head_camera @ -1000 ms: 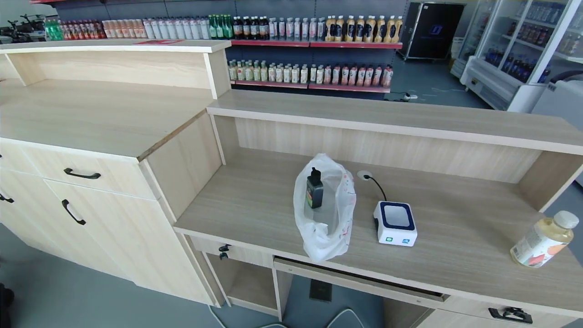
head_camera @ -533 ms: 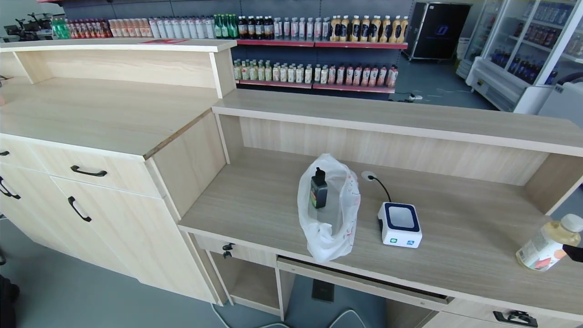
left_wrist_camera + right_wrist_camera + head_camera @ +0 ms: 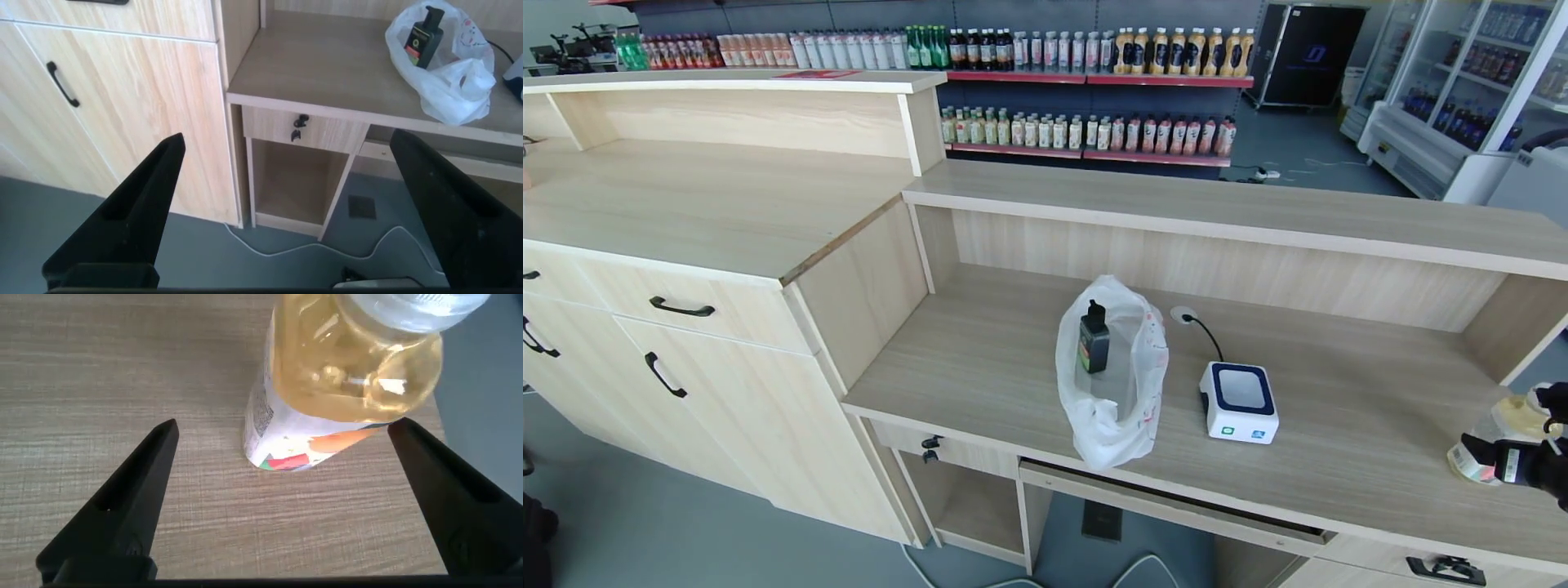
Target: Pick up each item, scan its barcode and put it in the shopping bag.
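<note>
Right gripper (image 3: 284, 433) fingers are released, flanking the juice bottle (image 3: 343, 376) standing at the near right end of the table (image 3: 1347, 408). Centre the body between them, then close firmly, keeping the barcode uncovered.

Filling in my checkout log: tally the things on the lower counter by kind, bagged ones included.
Bottles: 2 (dark bottle, bagged; juice bottle, far right)
Shopping bag: 1
Scanner: 1
Total: 4
</note>
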Robot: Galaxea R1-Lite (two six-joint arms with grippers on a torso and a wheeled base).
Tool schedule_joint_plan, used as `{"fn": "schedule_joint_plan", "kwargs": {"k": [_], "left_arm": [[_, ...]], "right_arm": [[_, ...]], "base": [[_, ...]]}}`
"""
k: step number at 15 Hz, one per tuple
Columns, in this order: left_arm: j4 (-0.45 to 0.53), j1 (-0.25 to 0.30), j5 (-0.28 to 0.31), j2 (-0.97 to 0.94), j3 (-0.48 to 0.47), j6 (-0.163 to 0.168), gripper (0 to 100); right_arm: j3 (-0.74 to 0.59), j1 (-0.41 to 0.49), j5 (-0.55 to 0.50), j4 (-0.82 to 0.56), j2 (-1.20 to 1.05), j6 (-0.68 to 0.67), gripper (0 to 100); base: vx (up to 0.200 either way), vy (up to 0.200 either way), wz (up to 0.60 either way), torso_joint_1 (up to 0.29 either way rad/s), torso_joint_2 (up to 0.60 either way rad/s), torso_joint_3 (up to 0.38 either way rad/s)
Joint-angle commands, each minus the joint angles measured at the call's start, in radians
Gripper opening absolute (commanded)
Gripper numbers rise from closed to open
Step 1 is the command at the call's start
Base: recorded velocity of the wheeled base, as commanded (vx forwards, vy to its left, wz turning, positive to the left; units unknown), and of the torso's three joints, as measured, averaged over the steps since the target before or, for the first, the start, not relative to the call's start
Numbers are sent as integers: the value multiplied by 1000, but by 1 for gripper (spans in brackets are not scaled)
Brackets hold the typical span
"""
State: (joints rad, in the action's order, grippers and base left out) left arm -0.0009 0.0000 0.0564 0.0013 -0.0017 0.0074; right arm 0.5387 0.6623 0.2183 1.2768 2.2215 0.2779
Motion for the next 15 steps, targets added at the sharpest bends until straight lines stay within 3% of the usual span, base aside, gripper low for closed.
{"fn": "schedule_joint_plan", "kwargs": {"k": [1,6,15], "left_arm": [[-1,0,0,0,0,0,100],[-1,0,0,0,0,-1,100],[1,0,0,0,0,0,100]], "right_arm": [[6,-29,1,13,66,-17,100],[30,-81,-11,87,130,-48,100],[84,-86,-77,145,135,-45,100]], "base": [[0,0,0,0,0,0],[0,0,0,0,0,0],[0,0,0,0,0,0]]}}
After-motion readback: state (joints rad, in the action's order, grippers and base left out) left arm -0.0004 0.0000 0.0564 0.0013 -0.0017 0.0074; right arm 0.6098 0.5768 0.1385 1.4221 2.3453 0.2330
